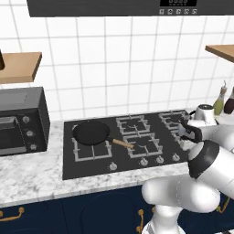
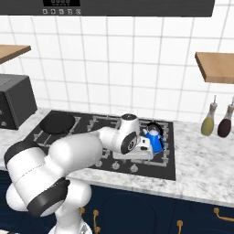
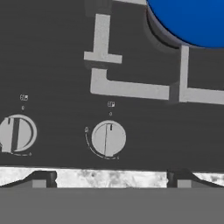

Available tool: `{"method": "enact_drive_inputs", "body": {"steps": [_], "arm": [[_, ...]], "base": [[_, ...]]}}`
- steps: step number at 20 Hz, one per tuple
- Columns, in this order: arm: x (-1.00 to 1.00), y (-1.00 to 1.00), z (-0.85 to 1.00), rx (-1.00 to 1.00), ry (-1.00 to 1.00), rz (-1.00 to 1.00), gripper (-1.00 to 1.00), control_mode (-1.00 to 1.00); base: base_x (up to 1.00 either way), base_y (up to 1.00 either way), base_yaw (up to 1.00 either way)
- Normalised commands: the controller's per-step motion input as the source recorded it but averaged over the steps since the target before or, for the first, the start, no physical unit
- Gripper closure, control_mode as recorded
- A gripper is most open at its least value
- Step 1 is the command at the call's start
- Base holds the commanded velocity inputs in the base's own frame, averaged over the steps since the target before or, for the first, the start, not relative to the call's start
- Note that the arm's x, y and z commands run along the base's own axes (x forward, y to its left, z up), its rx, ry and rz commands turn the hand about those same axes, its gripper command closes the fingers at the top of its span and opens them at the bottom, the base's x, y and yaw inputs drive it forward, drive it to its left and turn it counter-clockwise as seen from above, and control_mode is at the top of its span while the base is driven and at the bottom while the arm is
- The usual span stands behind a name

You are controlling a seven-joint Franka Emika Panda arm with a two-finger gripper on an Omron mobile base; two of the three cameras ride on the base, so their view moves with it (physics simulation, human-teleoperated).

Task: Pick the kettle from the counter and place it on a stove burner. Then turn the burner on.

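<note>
The bright-blue kettle (image 2: 155, 137) with its black arched handle sits on the front-right stove burner (image 2: 157, 153) of the black cooktop. In the hand view the kettle (image 3: 192, 22) shows as a blue curve at the top right, over the grey grate bars of the burner (image 3: 131, 89). My gripper (image 2: 135, 155) hangs just left of the kettle, above the cooktop's front edge. It is open with nothing between its fingers. My gripper (image 3: 110, 180) points down at a round silver knob (image 3: 108, 138); a second knob (image 3: 17, 133) lies to the left. A strip of the marble counter (image 3: 109, 177) runs below them.
A black frying pan (image 1: 91, 132) with a wooden handle rests on the back-left burner. A dark oven box (image 1: 20, 121) stands on the counter at the left. Two bottles (image 2: 208, 123) stand at the right by the wall. Wooden shelves (image 2: 215, 66) hang on both sides.
</note>
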Motion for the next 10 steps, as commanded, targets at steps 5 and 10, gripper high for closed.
{"method": "enact_drive_inputs", "body": {"steps": [5,10], "arm": [[0.0,0.0,-0.28,0.1,0.01,0.0,-1.0,-1.0],[0.14,0.0,-0.18,0.0,0.0,0.0,-1.0,-1.0]], "base": [[0.0,0.0,0.0],[0.0,0.0,0.0]]}}
